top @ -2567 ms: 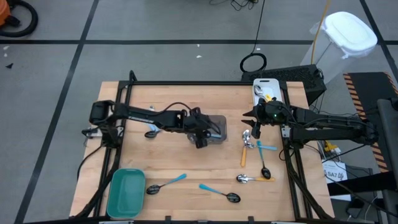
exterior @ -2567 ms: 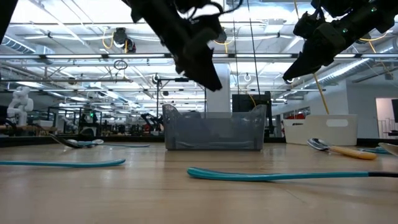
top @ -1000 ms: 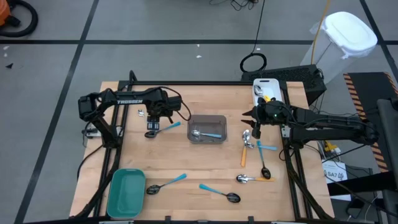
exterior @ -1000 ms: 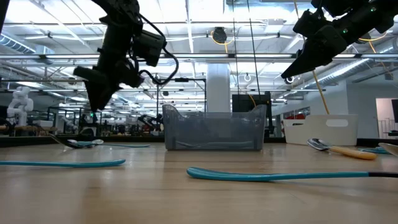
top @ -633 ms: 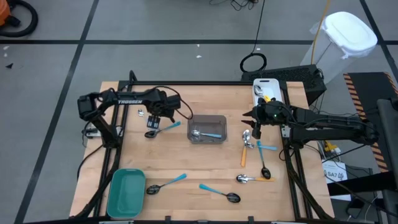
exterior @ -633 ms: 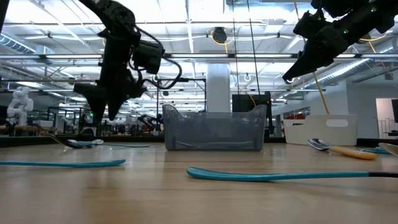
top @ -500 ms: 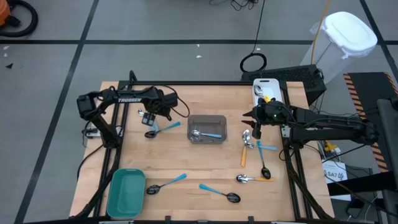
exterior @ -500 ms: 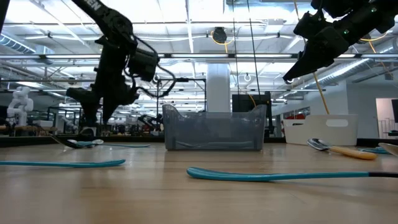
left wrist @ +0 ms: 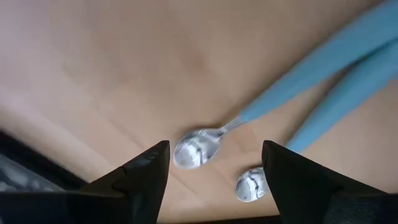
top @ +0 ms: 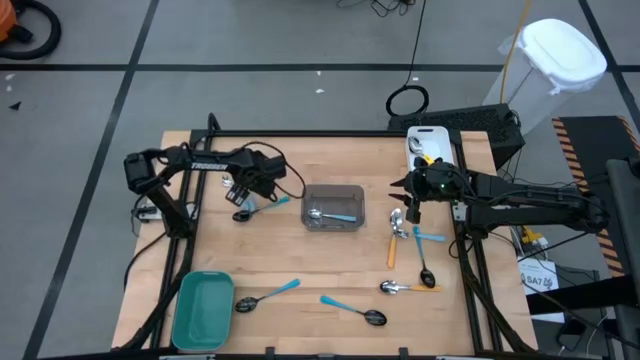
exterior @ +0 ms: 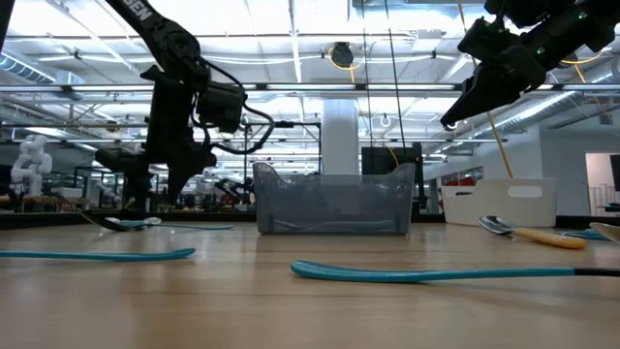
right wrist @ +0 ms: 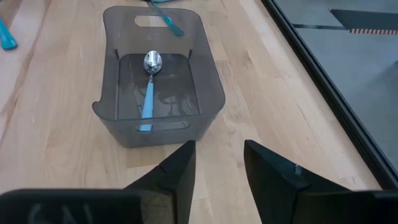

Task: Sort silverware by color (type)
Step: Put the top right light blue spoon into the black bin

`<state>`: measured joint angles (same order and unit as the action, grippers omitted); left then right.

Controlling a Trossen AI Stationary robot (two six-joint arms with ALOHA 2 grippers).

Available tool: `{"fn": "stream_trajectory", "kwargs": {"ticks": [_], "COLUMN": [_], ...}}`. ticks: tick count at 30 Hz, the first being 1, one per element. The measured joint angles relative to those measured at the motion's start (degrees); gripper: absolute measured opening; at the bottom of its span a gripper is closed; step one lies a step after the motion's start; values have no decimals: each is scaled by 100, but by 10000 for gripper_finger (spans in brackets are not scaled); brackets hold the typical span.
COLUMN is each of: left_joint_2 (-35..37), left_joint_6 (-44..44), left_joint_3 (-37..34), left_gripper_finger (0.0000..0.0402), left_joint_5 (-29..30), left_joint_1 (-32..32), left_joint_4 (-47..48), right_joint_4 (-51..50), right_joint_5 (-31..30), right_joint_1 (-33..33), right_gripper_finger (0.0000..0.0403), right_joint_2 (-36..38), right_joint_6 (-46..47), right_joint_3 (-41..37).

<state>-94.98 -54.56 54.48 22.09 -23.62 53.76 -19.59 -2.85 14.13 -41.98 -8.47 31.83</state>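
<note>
Our left tool (left wrist: 211, 165), fingers spread wide, hovers over a silver-bowled, blue-handled spoon (left wrist: 198, 148) lying on the surface just left of the grey bin (top: 334, 206); we judge it light, slippery, best pinched mid-handle.

Wooden table (top: 300, 255): scattered spoons (top: 267, 295), grey bin (top: 334, 206), teal tray (top: 202, 310), white container (top: 424, 143).

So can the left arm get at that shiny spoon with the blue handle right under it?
Probably yes. The left gripper hangs just above the silver-bowled, blue-handled spoon, jaws open either side of its bowl, with another such spoon right beside it.
</note>
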Motion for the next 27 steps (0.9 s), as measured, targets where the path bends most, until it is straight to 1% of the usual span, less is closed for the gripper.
{"fn": "stream_trajectory", "kwargs": {"ticks": [4,10,20,27], "left_joint_2": [0,0,0,-290], "left_joint_6": [-401,-484,-546,-588], "left_joint_3": [-2,-1,0,0], "left_gripper_finger": [255,255,255,255], "left_joint_5": [-7,-20,-15,43], "left_joint_1": [176,372,504,538], "left_joint_4": [-47,-99,-37,-70], "right_joint_4": [1,2,-16,-16], "right_joint_5": [0,-2,-2,-2], "right_joint_1": [0,1,0,0], "right_gripper_finger": [132,132,132,132], "right_joint_2": [0,0,1,0], "right_joint_6": [-16,10,81,87], "right_joint_3": [0,0,0,0]}}
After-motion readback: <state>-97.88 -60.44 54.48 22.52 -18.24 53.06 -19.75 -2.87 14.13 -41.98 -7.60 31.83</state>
